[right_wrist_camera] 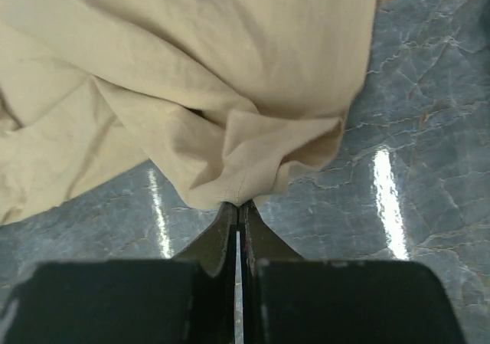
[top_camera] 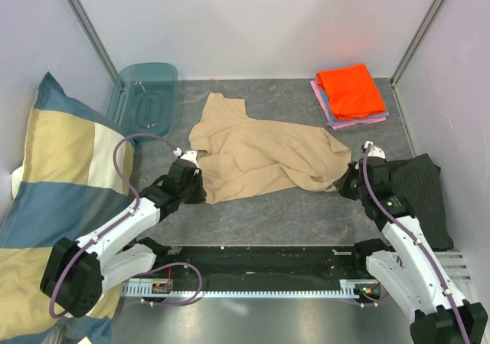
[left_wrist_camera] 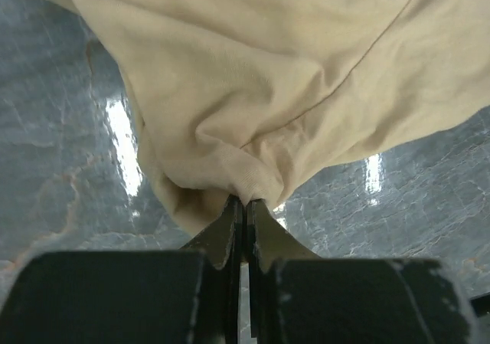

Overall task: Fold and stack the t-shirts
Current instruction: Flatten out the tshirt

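A tan t-shirt (top_camera: 260, 154) lies crumpled across the middle of the grey table. My left gripper (top_camera: 196, 181) is shut on its near left edge; in the left wrist view the cloth (left_wrist_camera: 253, 114) bunches at the closed fingertips (left_wrist_camera: 244, 201). My right gripper (top_camera: 347, 181) is shut on the near right corner; in the right wrist view the cloth (right_wrist_camera: 230, 106) puckers at the fingertips (right_wrist_camera: 240, 204). A folded stack with a bright orange shirt (top_camera: 351, 89) on top of pink and blue ones sits at the back right.
A teal plastic bin (top_camera: 144, 95) stands at the back left. A big blue-and-cream checked pillow (top_camera: 53, 198) fills the left side. A dark grey striped cloth (top_camera: 425, 194) lies at the right, beside my right arm. Walls enclose the table.
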`<act>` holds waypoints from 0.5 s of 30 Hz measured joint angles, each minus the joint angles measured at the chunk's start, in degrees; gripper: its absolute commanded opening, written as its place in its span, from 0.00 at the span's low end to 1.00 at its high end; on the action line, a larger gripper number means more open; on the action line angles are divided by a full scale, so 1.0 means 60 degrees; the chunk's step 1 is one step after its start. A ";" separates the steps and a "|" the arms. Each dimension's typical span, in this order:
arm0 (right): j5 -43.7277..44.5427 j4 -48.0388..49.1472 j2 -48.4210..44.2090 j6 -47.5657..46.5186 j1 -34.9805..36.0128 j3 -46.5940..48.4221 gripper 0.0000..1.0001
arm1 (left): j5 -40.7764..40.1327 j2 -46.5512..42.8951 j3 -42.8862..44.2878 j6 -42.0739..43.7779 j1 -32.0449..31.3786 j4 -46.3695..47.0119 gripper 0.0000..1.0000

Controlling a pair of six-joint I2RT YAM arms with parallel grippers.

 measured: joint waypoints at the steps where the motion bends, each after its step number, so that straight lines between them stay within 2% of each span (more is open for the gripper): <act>1: -0.0084 -0.0117 -0.0186 0.0091 0.0011 -0.0004 0.00 | -0.0011 0.0015 -0.0098 -0.0240 -0.0022 0.0018 0.02; 7: -0.0131 -0.0408 -0.0397 0.0408 0.0087 0.0310 0.01 | -0.0386 0.0073 -0.0098 -0.1020 -0.0062 0.0572 0.02; 9: -0.0051 -0.0579 -0.0401 0.0499 0.0087 0.0390 0.32 | -0.0539 0.0106 -0.0091 -0.1118 -0.0062 0.0583 0.02; 11: 0.0011 -0.0703 -0.0419 0.0663 0.0087 0.0423 0.60 | -0.0703 0.0146 -0.0062 -0.1162 -0.0062 0.0546 0.11; 12: 0.0040 -0.0769 -0.0419 0.0761 0.0087 0.0426 0.65 | -0.0772 0.0171 -0.0029 -0.1184 -0.0062 0.0499 0.16; 13: 0.0069 -0.0856 -0.0423 0.0882 0.0087 0.0433 0.70 | -0.0867 0.0186 0.0007 -0.1202 -0.0062 0.0426 0.32; 15: 0.0142 -0.1067 -0.0484 0.1071 0.0087 0.0441 0.77 | -0.1042 0.0182 0.0138 -0.1293 -0.0062 0.0142 0.48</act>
